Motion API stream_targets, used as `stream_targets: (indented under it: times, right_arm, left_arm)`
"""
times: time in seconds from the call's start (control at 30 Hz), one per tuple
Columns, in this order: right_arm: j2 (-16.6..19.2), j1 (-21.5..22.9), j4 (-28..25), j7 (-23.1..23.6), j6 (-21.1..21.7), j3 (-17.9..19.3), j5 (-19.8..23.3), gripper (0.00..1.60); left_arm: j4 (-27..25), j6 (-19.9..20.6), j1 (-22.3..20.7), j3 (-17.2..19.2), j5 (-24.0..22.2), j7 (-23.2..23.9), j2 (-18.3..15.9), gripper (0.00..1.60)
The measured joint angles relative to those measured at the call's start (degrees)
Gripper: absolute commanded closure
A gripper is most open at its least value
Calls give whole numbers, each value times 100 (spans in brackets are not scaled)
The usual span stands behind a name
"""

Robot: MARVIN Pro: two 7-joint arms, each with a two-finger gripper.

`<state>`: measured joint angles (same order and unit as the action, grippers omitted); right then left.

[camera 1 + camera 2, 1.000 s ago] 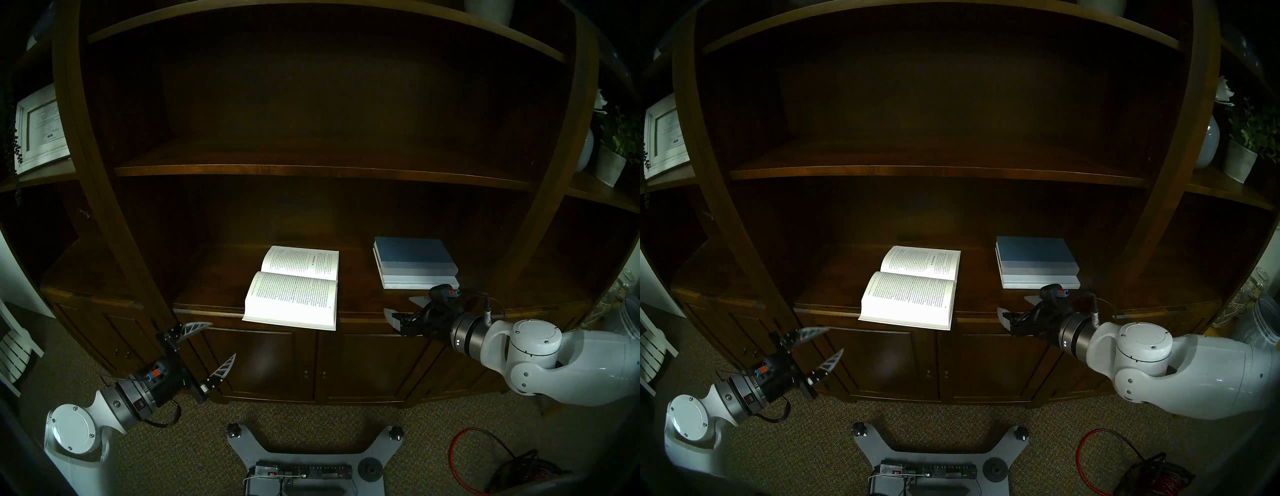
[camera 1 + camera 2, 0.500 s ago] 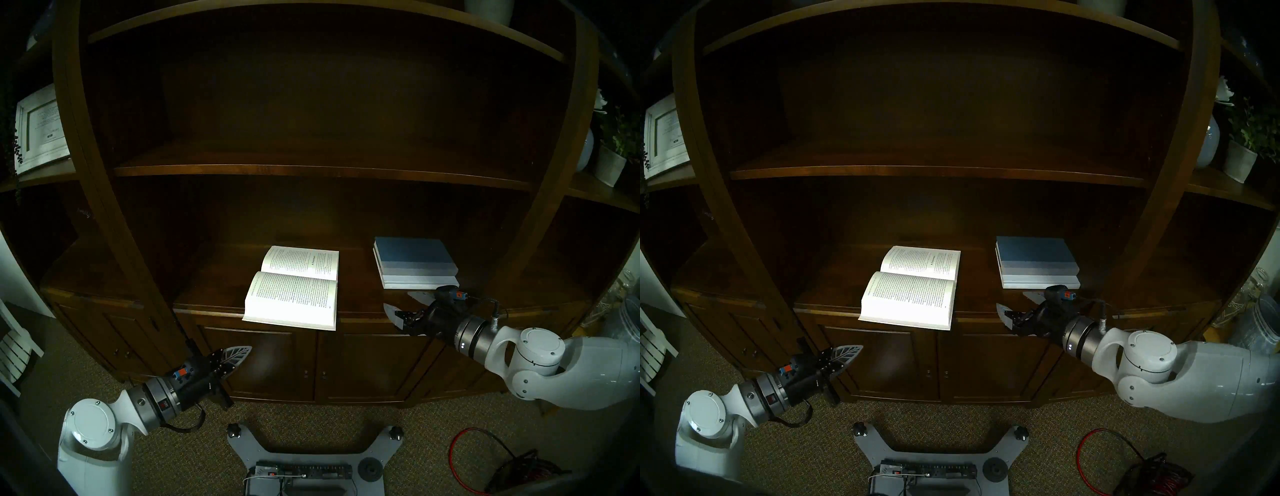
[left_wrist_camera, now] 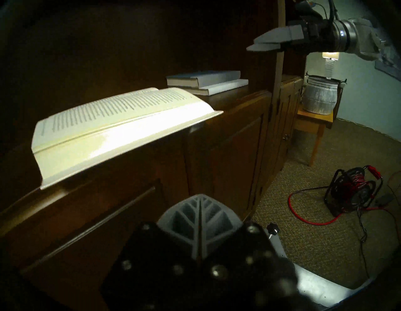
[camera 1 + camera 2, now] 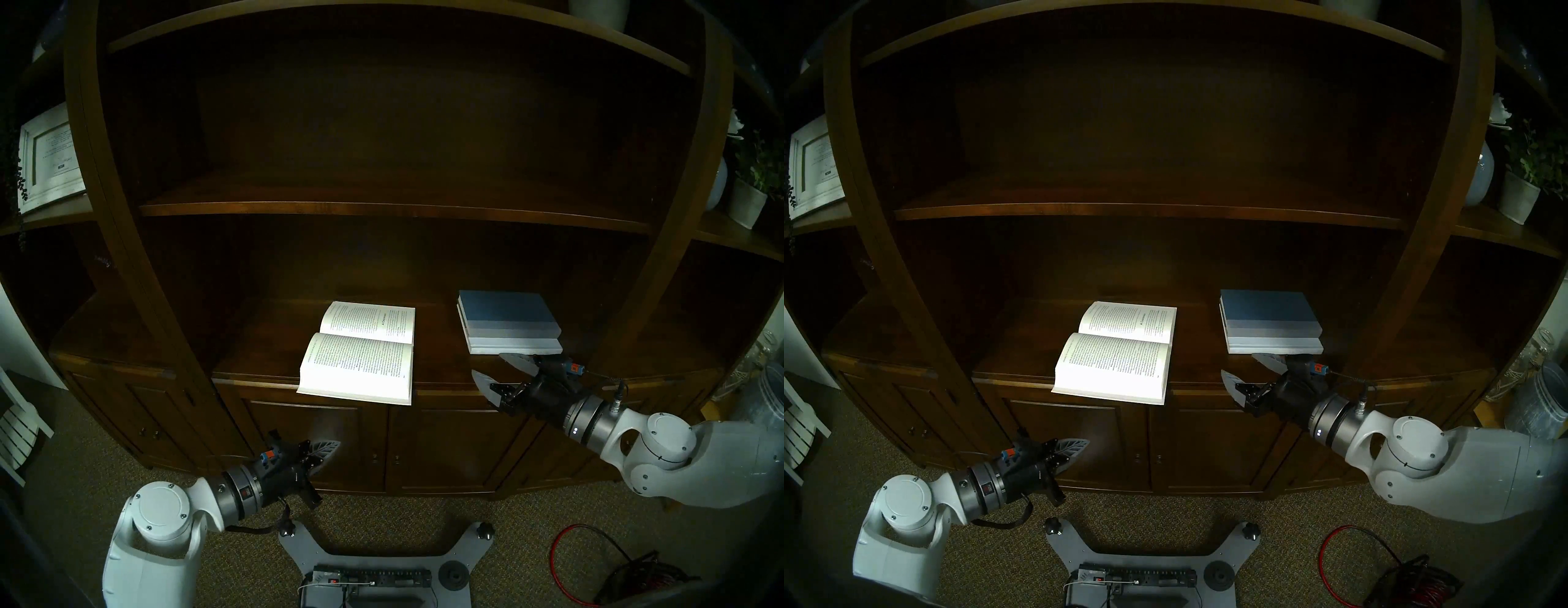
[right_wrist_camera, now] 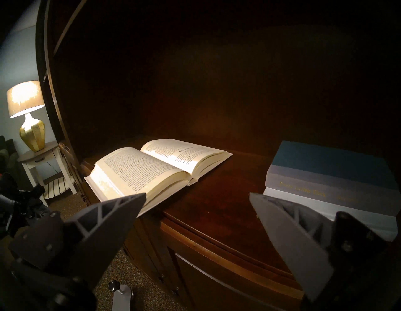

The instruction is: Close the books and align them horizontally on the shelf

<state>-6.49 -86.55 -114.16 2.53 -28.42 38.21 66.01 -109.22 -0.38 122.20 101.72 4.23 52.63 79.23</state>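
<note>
Your left gripper [image 4: 324, 451] sits low in front of the cabinet doors [image 4: 335, 446], below the shelf [image 4: 441, 365] edge and down-left of the open book [image 4: 358, 352]. Its forearm reaches in from the lower left, and the two ribbed fingers are pressed flat together with nothing between them, which the left wrist view confirms.

Your right gripper [image 4: 494, 367] comes in from the right at shelf height, wrist roughly level, fingers pointing left toward the open book. Its jaws are spread wide and empty: one fingertip lies just in front of the stacked books, the other hangs over the shelf's front edge, with bare wood between them.

You have three books on the shelf. The open book lies face up at the middle, pages lit, its near cover overhanging the front edge. To its right, well apart from it, the blue hardcover [image 4: 505, 312] lies closed on top of the white book [image 4: 515, 344], spines facing you.

Beside the bookcase to the right of the stack, a grey pot [image 3: 320, 96] stands on a small wooden table [image 3: 316, 121].
</note>
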Motion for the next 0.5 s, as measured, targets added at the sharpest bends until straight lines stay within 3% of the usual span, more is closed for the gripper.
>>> stream_targets:
  times: [0.5]
  right_arm:
    - [2,-261,354,633,-1095,-1,-116,0]
  left_arm:
    - [251,817,-813,-562,399,-629,227,160]
